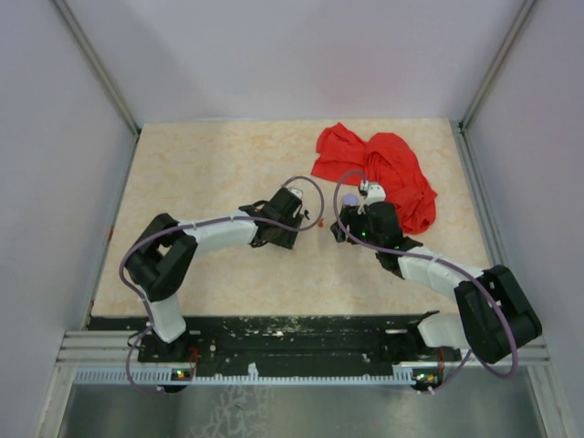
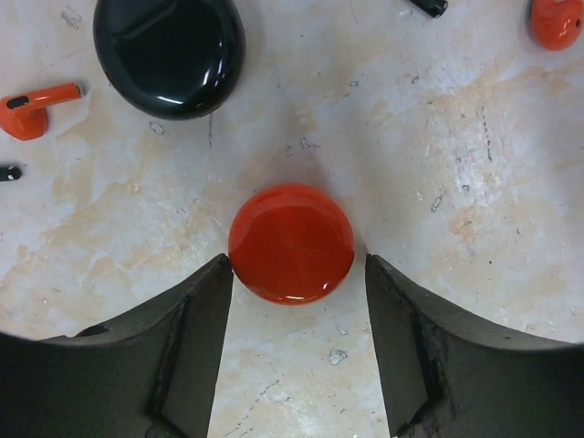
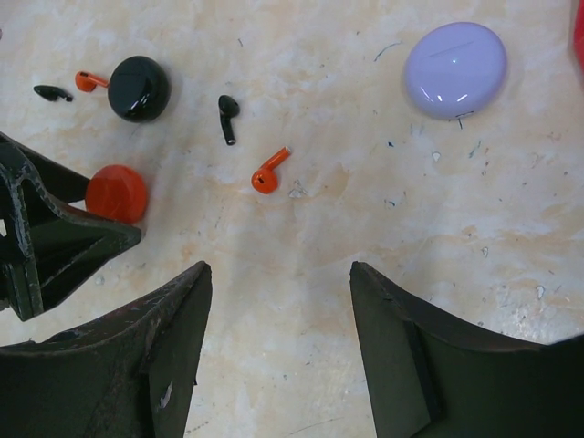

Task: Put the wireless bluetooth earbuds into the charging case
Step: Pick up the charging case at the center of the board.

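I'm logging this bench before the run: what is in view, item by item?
black charging case: one, glossy black, on the table between the far earbuds
red disc: one, red, on the table between the left gripper's fingers
lavender disc: one, lavender, on the table apart from the rest
black earbuds: two, black, loose on the table, one on each side of the black charging case
orange earbuds: two, orange, loose on the table, one right beside the black charging case
red cloth: one, red, crumpled at the table's far right
table: one, beige marbled
left gripper: one, black, open, straddling the red disc
right gripper: one, black, open, empty
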`<state>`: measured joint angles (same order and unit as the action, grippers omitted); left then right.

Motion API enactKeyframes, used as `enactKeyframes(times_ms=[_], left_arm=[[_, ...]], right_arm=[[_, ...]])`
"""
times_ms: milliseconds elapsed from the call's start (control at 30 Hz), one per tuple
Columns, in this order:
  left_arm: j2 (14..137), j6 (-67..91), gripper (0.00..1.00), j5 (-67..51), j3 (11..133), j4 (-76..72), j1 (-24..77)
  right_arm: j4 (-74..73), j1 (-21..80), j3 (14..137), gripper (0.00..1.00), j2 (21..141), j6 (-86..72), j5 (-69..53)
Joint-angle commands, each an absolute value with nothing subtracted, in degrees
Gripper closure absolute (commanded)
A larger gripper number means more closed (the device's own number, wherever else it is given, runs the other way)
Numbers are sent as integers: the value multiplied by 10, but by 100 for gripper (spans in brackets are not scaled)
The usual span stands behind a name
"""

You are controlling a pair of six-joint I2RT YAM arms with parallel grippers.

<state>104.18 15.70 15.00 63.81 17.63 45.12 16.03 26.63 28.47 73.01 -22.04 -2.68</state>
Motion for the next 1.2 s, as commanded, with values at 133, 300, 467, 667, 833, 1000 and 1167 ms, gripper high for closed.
enactKeyframes(times_ms=[133, 300, 467, 667, 833, 1000, 1167], left_arm=[[1041, 138, 45, 113, 636, 154, 446], [1026, 130, 55, 103, 629, 152, 446], [989, 109, 58, 89, 599, 132, 446], [932, 77, 59, 60, 550, 86, 448], [891, 41, 59, 35, 520, 48, 457], [858, 13, 59, 18, 506, 15, 474], [837, -1, 59, -6, 496, -9, 488]], right_arm=[[194, 270, 292, 37, 730, -211, -52], [188, 270, 300, 37, 734, -211, -76], [170, 269, 325, 37, 749, -221, -114], [223, 218, 328, 38, 793, -290, -248], [273, 206, 344, 41, 832, -343, -344], [311, 214, 359, 41, 856, -376, -394], [337, 230, 370, 41, 877, -400, -423]])
